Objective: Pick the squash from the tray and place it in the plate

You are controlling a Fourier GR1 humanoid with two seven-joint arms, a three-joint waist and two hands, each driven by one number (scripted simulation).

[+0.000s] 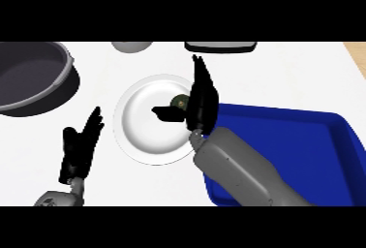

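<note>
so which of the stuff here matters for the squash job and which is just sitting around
Job:
- squash
- white plate
- blue tray
- right hand

Lying about:
- dark pot
- grey thing at far edge
- black-and-white thing at far edge
- left hand, resting open

Right hand point(202, 99) over white plate point(146, 128), seemingly around squash point(180, 100); left hand point(80, 145) resting open.
</note>
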